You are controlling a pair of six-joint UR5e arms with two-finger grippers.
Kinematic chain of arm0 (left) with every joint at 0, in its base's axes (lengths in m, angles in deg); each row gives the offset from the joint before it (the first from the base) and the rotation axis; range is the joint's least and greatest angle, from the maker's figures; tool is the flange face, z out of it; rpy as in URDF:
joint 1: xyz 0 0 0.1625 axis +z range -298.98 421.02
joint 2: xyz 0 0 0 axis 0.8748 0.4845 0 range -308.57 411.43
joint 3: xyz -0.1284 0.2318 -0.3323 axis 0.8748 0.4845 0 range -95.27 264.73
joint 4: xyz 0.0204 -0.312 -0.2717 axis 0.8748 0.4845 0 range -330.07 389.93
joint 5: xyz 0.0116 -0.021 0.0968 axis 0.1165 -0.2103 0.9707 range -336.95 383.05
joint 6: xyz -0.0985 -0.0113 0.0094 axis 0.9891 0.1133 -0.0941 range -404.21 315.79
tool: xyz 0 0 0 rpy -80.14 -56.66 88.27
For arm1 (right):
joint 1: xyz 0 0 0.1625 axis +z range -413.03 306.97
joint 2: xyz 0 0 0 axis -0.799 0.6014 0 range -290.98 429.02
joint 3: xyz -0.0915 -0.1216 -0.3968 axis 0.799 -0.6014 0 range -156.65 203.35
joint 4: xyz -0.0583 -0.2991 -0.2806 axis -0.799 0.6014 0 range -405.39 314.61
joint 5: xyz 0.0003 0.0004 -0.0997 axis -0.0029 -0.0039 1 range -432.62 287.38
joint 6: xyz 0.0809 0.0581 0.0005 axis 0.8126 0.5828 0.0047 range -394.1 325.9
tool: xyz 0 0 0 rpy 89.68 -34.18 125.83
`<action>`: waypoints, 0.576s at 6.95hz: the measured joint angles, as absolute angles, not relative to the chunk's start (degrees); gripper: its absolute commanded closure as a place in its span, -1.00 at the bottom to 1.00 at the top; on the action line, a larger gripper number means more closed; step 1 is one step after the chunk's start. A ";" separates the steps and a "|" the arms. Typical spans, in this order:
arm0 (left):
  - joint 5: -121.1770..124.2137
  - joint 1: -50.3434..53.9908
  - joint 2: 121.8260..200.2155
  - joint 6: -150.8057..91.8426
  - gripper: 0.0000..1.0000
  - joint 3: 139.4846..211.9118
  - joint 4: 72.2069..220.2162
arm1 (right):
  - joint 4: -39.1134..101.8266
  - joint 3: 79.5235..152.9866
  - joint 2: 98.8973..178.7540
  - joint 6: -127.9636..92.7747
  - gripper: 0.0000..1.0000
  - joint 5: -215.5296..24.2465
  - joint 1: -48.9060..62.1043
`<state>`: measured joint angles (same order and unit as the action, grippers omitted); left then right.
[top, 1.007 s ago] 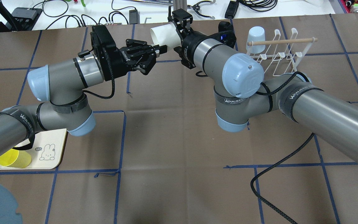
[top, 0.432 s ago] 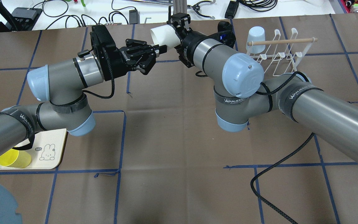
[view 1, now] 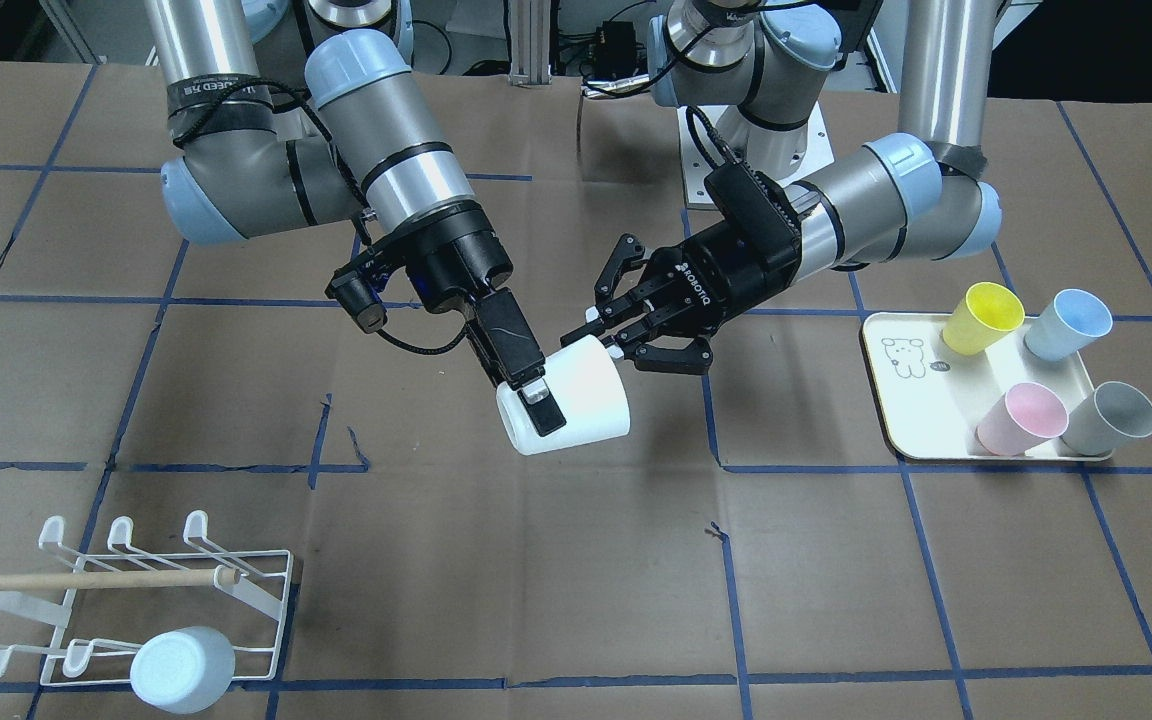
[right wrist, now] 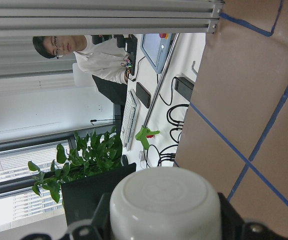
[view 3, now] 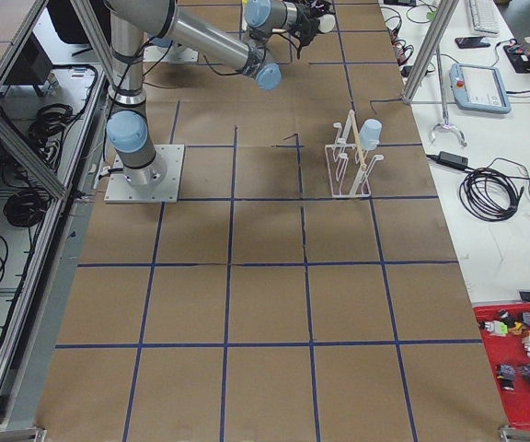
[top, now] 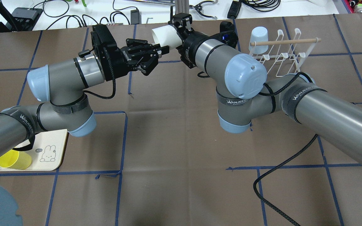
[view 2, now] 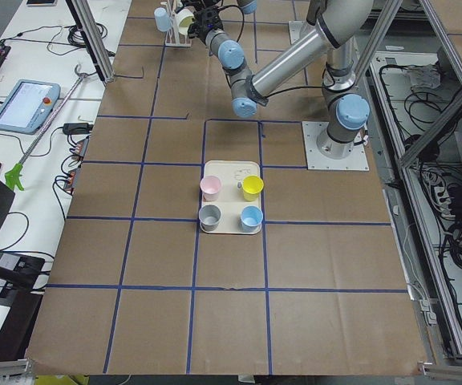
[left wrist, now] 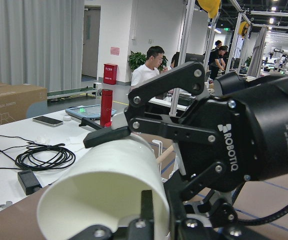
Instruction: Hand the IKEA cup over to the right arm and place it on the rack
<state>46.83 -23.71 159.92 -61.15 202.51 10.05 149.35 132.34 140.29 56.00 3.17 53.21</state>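
The white IKEA cup (view 1: 586, 400) lies sideways in the air above the middle of the table, open end towards my left arm. My right gripper (view 1: 551, 405) is shut on it near its base; it also shows in the overhead view (top: 176, 33). My left gripper (view 1: 601, 343) is almost shut, with its fingertips pinching the cup's rim; the overhead view shows it (top: 162, 51) just beside the cup (top: 165, 36). The left wrist view looks into the cup's mouth (left wrist: 109, 195). The right wrist view shows its base (right wrist: 166, 205). The white wire rack (top: 283, 56) stands on the far side, past my right arm.
A pale-blue cup (view 1: 181, 668) hangs on the rack (view 1: 116, 530). The cream bear tray (view 1: 921, 400) on my left holds yellow (view 1: 983, 317), blue (view 1: 1066, 325), pink (view 1: 1021, 417) and grey (view 1: 1108, 420) cups. A braided cable (top: 272, 175) lies on the table under my right arm.
My right gripper has closed on the cup. My left gripper has stayed in place and stays almost shut.
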 measured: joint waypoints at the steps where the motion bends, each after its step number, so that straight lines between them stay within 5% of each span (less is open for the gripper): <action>1: 46.86 -23.71 159.92 -60.33 -0.88 202.39 10.03 | 149.36 132.33 140.29 55.99 -0.13 3.17 53.18; 4: 46.78 -22.61 159.78 -59.73 -0.98 202.40 10.10 | 149.37 132.30 140.36 55.99 -0.11 3.37 53.14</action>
